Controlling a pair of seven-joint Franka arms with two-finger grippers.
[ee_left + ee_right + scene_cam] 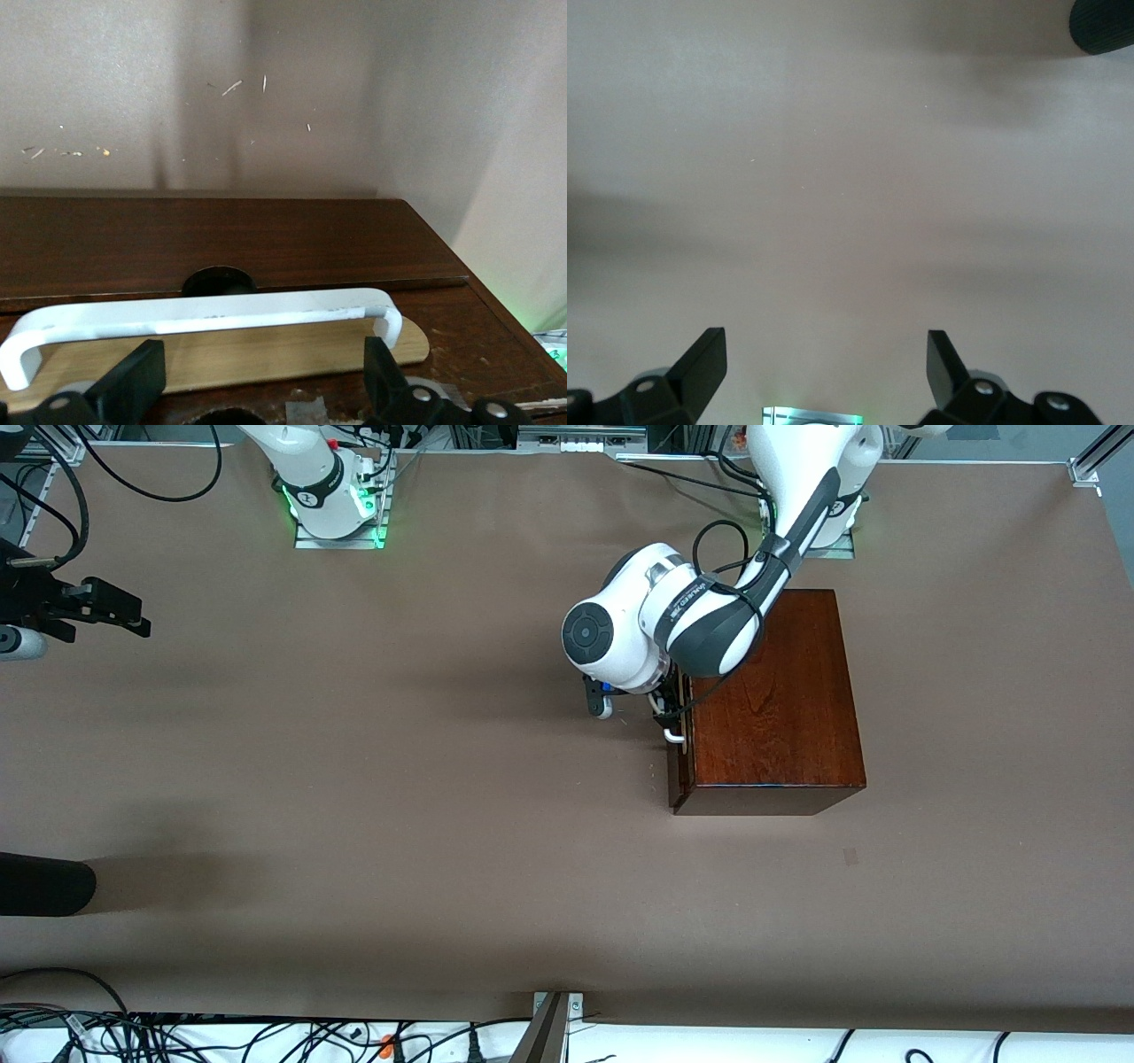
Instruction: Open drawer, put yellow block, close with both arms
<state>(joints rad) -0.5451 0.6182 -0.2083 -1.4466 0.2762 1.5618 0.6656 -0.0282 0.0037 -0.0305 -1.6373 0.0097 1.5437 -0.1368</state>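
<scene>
- Nearest the front camera, note a dark rounded object (40,884) at the table (399,797) edge on the right arm's end; its identity cannot be determined.
- Farther from the camera, locate the mahogany-coloured box (771,700) resting on the table toward the left arm's end. It sits flat, with its glossy top face up.
- Check the drawer (221,239) in the side of the box that faces the right arm's end. The dark front sits flush with the box; the drawer is closed.
- Find the white U-shaped bar handle (199,316) on the drawer front. A pale wooden plate lies between the handle and the dark front.
- Observe the left gripper (264,376) directly at the handle. Its fingers (137,381) are spread wide, both on the same side, just short of the bar. They hold nothing, and contact with the bar cannot be confirmed.
- Observe the right gripper (826,367) over bare table at the right arm's end, well apart from the box. The right arm waits. Its fingers are spread wide and empty.
- You cannot locate the yellow block in any view.
</scene>
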